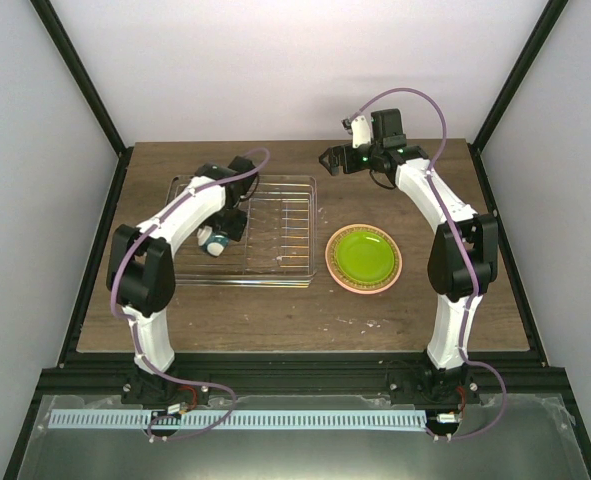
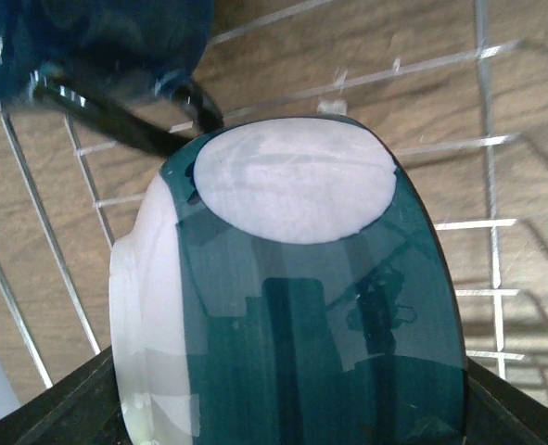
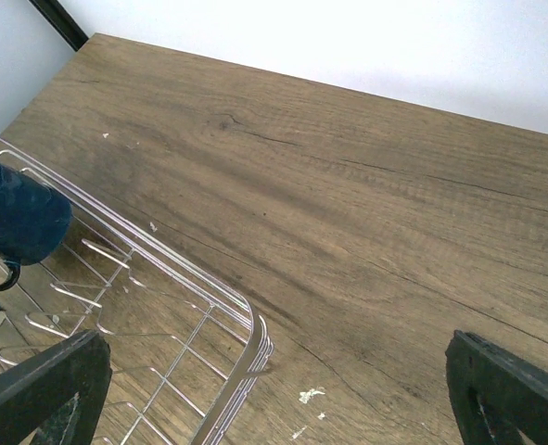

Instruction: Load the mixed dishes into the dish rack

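Small bowl [image 2: 301,306], teal-blue and white outside, fills the left wrist view. It's tipped on its side w/ a white oval spot toward the cam and the white foot turned to the left of that view, so its mouth-to-foot axis runs roughly level. Left gripper [image 1: 223,232] is clamped on it, one dark finger against each flank, over the rectangular silver wire dish rack [image 1: 280,230]. Dark blue mug [image 2: 88,42] is in the rack just beyond the bowl, handle toward the bowl; can't tell if they touch. Lime-green plate [image 1: 363,255] lies flat on a larger salmon-pink plate [image 1: 364,290] on the brown wooden table [image 1: 275,310], right of the rack. Right gripper [image 1: 333,160] hangs over the far table w/ jaws wide, nothing between them.
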You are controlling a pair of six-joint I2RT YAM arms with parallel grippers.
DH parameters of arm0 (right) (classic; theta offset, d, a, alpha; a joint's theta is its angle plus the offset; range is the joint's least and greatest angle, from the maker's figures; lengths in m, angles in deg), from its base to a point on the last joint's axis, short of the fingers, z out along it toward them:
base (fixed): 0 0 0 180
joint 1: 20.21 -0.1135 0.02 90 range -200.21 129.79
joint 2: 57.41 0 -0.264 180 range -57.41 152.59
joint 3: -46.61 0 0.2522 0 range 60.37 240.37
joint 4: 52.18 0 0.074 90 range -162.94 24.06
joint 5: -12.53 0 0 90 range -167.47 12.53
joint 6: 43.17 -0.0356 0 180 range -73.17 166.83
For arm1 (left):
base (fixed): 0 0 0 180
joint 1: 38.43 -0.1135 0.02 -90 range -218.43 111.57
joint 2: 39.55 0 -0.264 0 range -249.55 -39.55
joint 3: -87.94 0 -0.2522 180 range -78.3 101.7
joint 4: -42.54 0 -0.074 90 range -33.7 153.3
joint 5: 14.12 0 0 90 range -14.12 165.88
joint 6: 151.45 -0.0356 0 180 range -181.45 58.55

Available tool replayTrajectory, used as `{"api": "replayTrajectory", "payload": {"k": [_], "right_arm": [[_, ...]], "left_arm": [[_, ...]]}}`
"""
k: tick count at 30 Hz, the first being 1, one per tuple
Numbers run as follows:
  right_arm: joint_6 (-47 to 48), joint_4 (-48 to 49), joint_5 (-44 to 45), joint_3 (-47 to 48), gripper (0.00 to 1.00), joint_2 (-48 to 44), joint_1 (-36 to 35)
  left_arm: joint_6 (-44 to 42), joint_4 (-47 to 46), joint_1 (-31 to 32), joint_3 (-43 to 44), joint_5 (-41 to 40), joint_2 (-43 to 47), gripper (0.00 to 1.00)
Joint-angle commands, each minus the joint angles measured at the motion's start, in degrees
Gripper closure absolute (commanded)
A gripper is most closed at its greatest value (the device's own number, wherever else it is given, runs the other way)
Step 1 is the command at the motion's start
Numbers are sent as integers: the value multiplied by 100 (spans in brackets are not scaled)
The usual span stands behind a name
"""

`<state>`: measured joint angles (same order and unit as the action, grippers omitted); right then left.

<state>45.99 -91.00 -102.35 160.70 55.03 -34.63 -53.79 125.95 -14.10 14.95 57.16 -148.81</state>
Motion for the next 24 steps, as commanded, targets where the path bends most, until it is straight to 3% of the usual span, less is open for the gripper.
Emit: {"api": "replayTrajectory", "payload": {"k": [1, 20, 24], "right_arm": [[68, -52, -89, 118, 0, 9, 31], [81, -52, -121, 9, 0, -39, 34], [100, -54, -101, -9, 0, -64, 27]], "left_arm": [[-23, 735, -72, -227, -23, 208, 73], [367, 1083, -386, -321, -1787, -24, 76], [445, 1015, -446, -410, -2049, -147, 72]]}}
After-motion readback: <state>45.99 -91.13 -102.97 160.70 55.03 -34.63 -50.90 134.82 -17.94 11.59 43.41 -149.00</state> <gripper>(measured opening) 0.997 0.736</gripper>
